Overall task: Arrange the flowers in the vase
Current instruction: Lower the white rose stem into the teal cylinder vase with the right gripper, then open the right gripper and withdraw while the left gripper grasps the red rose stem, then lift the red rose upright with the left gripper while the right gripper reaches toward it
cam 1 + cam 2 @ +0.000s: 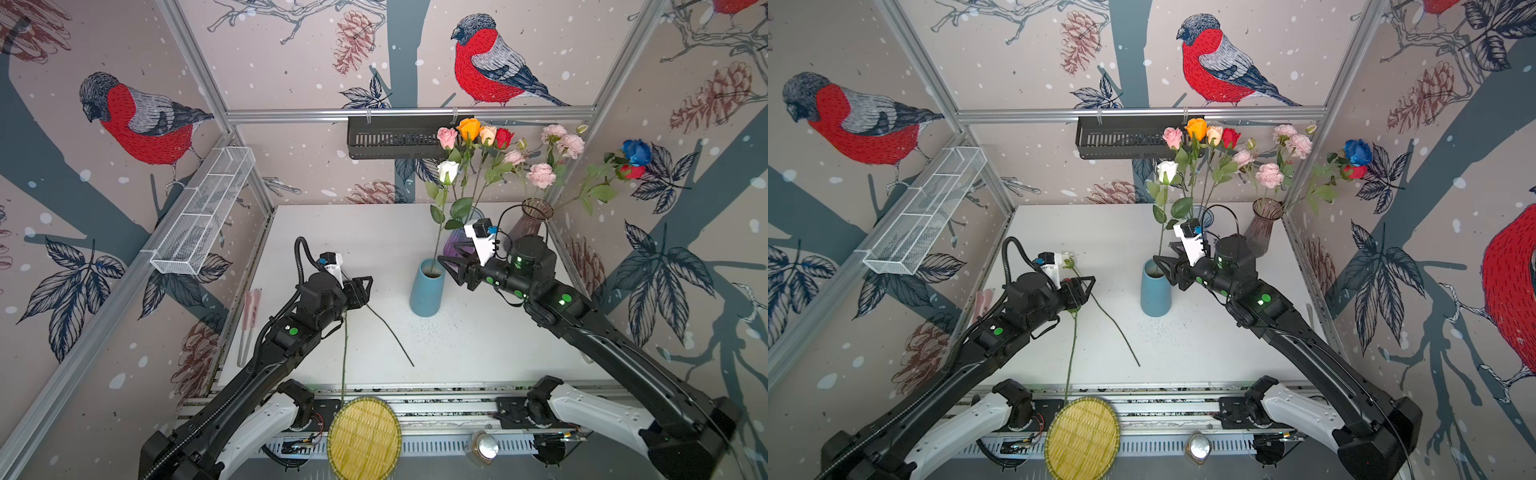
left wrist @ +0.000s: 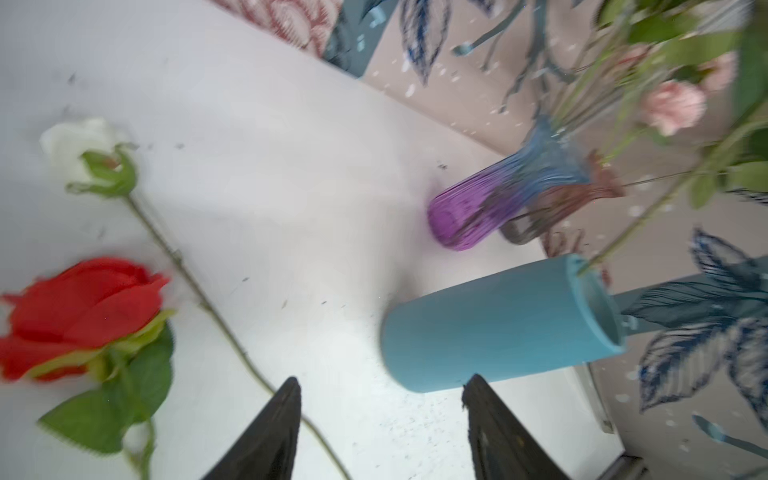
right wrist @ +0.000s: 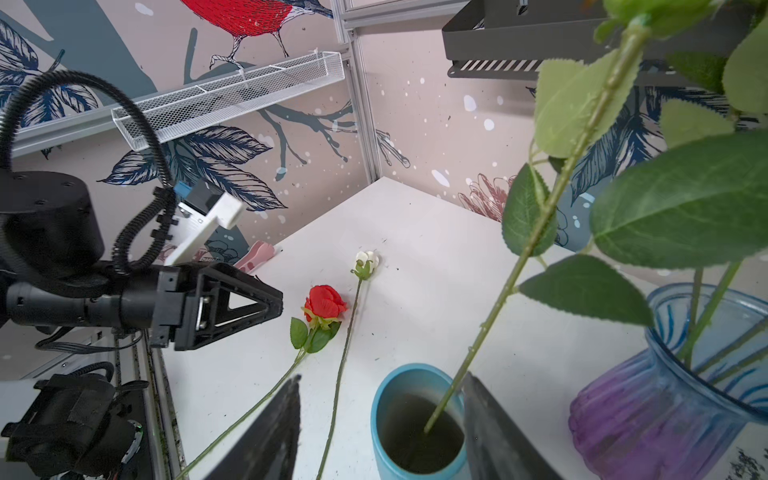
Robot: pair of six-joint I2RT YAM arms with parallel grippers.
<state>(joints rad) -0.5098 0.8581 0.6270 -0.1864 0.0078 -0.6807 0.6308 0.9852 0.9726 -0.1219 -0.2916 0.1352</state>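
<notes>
White rose (image 1: pixel 448 170) in blue vase (image 1: pixel 426 295); red rose (image 3: pixel 325 303), white bud (image 3: pixel 366 262) to go, bench (image 1: pixel 457 353) 9 o'clock of vase. L tool (image 2: pixel 383 379), R tool (image 3: pixel 382 376) open, empty.

Bright, even light, soft shadows. Left wrist view motion-blurred: red fabric rose (image 2: pixel 83 316) beside the left gripper (image 2: pixel 383 379) smears. Top views bow outward.

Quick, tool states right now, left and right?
Left tool: open, holding nothing.
Right tool: open at the blue vase's rim, not gripping the white rose stem standing in it.
</notes>
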